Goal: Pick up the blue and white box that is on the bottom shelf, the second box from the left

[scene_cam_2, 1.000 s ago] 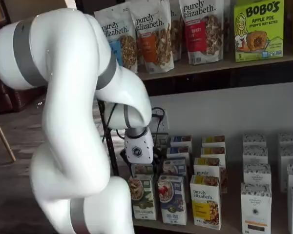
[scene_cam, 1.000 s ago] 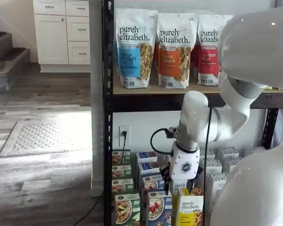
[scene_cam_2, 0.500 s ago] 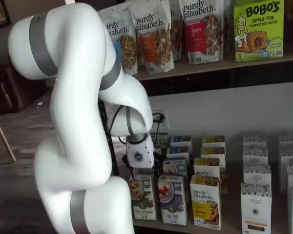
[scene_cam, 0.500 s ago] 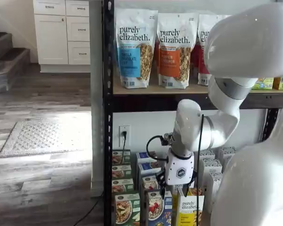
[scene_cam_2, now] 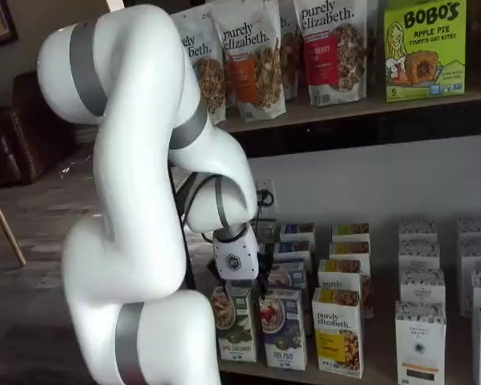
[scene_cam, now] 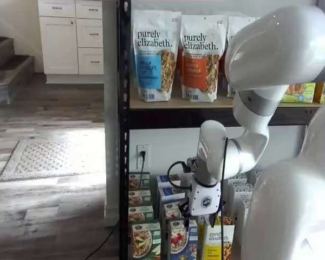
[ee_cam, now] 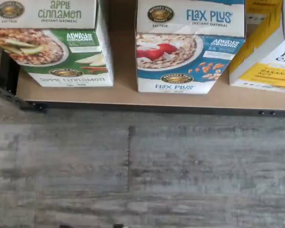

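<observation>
The blue and white box (ee_cam: 187, 52), a Flax Plus box with a bowl of red berries, stands upright at the front edge of the bottom shelf (ee_cam: 123, 92). It shows in both shelf views (scene_cam: 177, 238) (scene_cam_2: 282, 327), between a green box and a yellow box. My gripper (scene_cam: 197, 219) hangs from its white body just above the front row, over the blue and white box and the yellow one. In a shelf view my gripper (scene_cam_2: 242, 285) sits just above the green and blue boxes. Its fingers are not clear, and no box is in them.
A green Apple Cinnamon box (ee_cam: 57, 47) stands beside the blue one, and a yellow "purely elizabeth" box (ee_cam: 266, 61) on its other side. More box rows and white cartons (scene_cam_2: 421, 337) stand behind and to the right. Granola bags (scene_cam: 154, 54) fill the board above. Grey wood floor (ee_cam: 133, 161) lies below the shelf edge.
The arm has lowered and the gripper has come down and slightly left toward the front row of boxes. The boxes have not moved.
</observation>
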Available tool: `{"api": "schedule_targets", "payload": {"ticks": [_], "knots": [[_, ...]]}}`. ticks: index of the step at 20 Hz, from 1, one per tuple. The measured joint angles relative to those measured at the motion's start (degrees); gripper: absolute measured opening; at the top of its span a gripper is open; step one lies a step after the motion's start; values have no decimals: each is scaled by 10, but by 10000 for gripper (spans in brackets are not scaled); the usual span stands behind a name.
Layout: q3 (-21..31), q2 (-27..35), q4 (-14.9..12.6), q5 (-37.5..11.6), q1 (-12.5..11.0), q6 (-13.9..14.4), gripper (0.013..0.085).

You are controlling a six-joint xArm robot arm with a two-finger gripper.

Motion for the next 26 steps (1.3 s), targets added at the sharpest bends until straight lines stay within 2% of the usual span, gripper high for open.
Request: {"api": "schedule_targets", "payload": {"ticks": [5, 13, 19, 22, 26], "knots": [[-14, 32, -40, -33, -12, 27, 850], [-44, 82, -56, -57, -22, 34, 850], [-62, 111, -55, -62, -28, 26, 850], [-69, 123, -75, -67, -34, 40, 850], [-76, 137, -115, -76, -44, 70, 850]]}}
